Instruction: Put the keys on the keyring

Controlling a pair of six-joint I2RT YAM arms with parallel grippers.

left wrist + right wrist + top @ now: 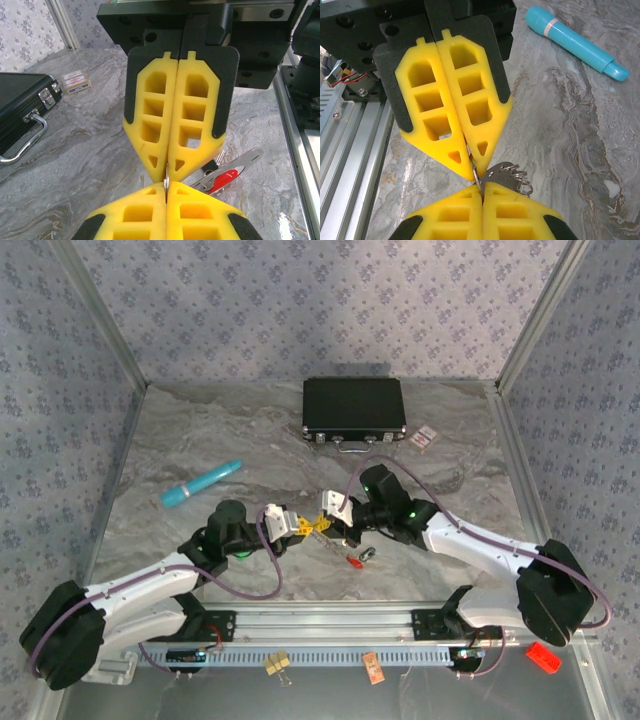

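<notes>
Prob. early on: L fingers point(130, 215) & R fingers point(520, 215) shut tip-to-tip on thin keyring point(475, 175) over mid tabletop point(200, 440), small metal bunch point(507, 175) beside it, red key point(223, 180) loose on tabletop, not yet threaded.

No legible txt anywhere; small card point(76, 81) by black case point(20, 100) has print, too blurry.

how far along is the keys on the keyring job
Done: a metal cluster already hangs at the keyring, possibly keys. In hand: left gripper and right gripper both pinch the keyring. To do: the red key lies loose on the table.
</notes>
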